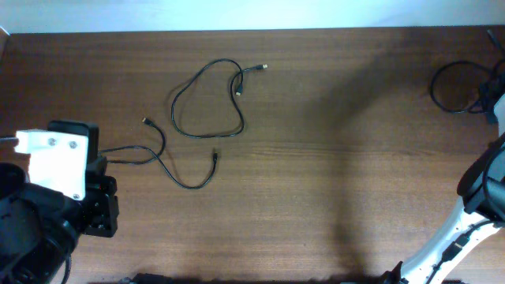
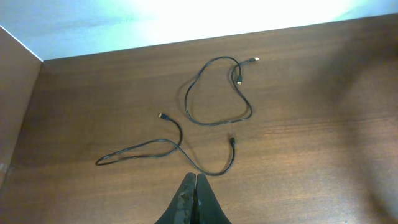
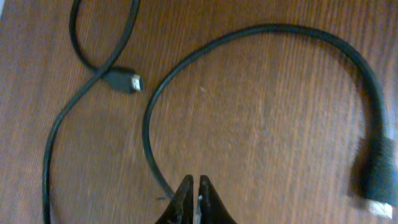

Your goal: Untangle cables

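While the overhead view hides both claws' tips, two cables lie separate on the tabletop; left claw is pinched closed, empty; right claw is closed on a third cable.

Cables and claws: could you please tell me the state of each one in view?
Upper cable: loose loop, untangled.
Lower cable: loose wavy strand, apart from the upper.
Right cable: curled, crossing itself.
Left claw: shut, empty.
Right claw: shut, holding the right cable.
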